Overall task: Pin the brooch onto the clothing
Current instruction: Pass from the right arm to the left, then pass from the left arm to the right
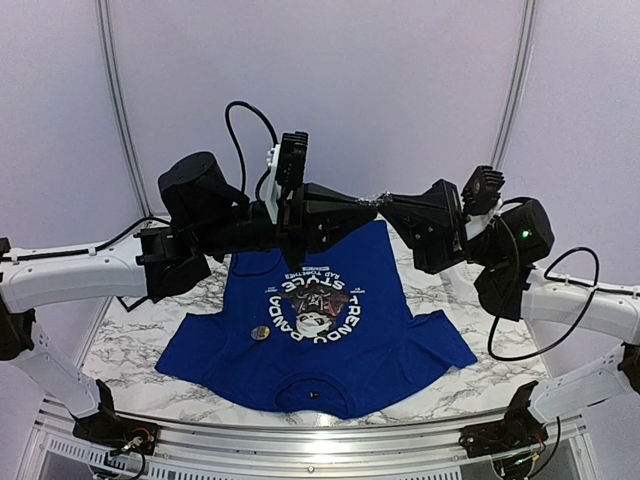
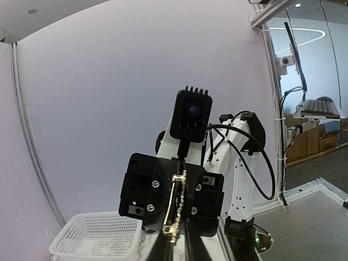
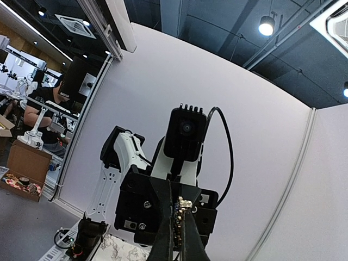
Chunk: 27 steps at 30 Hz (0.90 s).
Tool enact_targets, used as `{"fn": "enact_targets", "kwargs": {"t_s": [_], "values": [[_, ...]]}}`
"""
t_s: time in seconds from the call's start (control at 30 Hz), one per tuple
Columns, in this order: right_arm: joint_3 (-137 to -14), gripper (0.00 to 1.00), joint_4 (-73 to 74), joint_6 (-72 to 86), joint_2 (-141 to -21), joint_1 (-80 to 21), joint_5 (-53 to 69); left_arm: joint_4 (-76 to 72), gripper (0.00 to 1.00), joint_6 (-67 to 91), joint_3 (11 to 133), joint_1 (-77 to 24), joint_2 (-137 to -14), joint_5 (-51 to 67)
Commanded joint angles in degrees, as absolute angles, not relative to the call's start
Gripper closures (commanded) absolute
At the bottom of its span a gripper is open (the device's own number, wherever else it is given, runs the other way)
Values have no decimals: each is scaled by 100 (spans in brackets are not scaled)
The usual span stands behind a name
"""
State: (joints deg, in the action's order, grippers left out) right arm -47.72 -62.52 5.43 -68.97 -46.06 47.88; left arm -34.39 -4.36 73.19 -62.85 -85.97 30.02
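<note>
My right gripper (image 3: 175, 220) was clamped on the gold brooch (image 3: 182, 206). My left gripper (image 2: 177, 243) met it tip to tip, fingers narrow around the brooch, though I couldn't tell whether it gripped. Both hung above the royal-blue panda T-shirt (image 1: 340, 355), which lay flat on the marble table (image 1: 125, 345).

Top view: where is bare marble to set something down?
Bare marble beyond the left sleeve of the T-shirt, and off the right sleeve toward the near corner. Crowded above the far hem, where both jaws meet at the brooch.
</note>
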Motion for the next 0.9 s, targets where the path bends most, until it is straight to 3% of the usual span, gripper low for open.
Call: {"fn": "enact_targets", "kwargs": {"t_s": [0.0, 0.17, 0.3, 0.43, 0.6, 0.73, 0.87], "values": [[-4789, 100, -5941, 278, -6802, -4640, 4665, -3647, 100, -544, 7418, -6319, -8559, 3051], [-4815, 100, -5607, 64, -6710, -4641, 4641, -3647, 100, -785, 7170, -6319, -8391, 2586], [-4926, 66, -4507, -568, -6378, -4578, 4315, -3531, 100, -1671, 6670, -6319, -8034, 1440], [-5094, 49, -3228, -826, -5880, -4227, 3808, -3287, 100, -3398, 6208, -6388, -7615, -698], [-6389, 45, -687, -177, -6399, -3732, 3706, -3285, 100, -6491, 6067, -6671, -7861, -2826], [-7108, 43, 207, 1086, -7034, -3474, 3082, -4045, 100, -8240, 6073, -6826, -8441, -3973], [-7197, 36, 147, 2385, -7476, -3159, 3608, -4824, 100, -9069, 5884, -6867, -8758, -4120]]}}
